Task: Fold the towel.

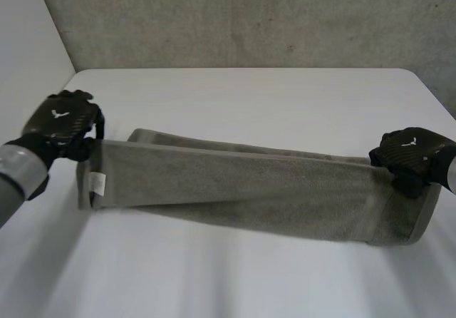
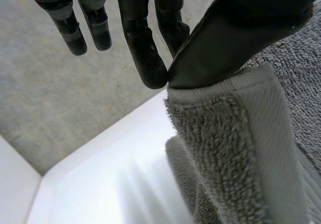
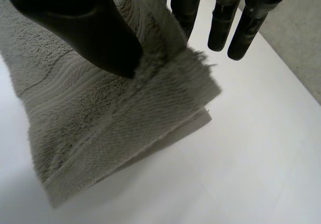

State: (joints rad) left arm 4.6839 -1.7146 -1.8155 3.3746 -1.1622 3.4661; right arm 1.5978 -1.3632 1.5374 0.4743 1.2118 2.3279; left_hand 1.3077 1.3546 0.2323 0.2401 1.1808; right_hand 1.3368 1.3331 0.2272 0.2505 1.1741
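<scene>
Your left hand pinches one end of the long grey fluffy towel. Your right hand pinches the other end. The towel stretches between them over the flat white table. A rough grey wall stands behind.

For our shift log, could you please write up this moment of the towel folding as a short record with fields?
Towel: grey towel, stretched lengthwise between both hands, in more than one layer
Left hand: left hand pinches an upper corner at the end with the label
Right hand: right hand pinches the upper corner at the opposite end
Label: small white label near the left hand
Surface: white table; the towel's lower edge seems to rest on it
Stage: fold under way, towel not laid flat
</scene>
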